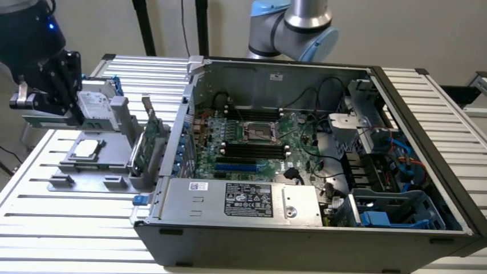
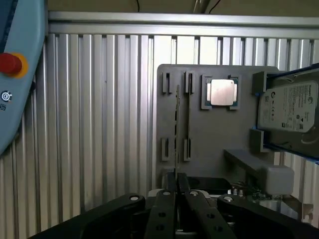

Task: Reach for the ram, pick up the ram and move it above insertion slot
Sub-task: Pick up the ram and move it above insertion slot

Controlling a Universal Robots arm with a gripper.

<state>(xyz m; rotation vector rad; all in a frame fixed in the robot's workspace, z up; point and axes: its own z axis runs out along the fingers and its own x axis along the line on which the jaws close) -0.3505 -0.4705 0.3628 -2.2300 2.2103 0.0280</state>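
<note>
Pincer [image 2: 177,199] hovering over the counter [image 2: 99,124], fingers sitting narrowly parted and gripping the ram. Ram [image 2: 176,124] held on edge in the fingers above the grey fixture [image 2: 209,134], hard drive [image 2: 289,107] sitting alongside.

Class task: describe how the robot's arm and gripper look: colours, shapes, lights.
The arm is a silver-grey tube with rounded joints capped in light blue. Its wrist end is a bulky black housing with a small blue light. The gripper is black, built of angular link bars joined by round silver pins.
</note>
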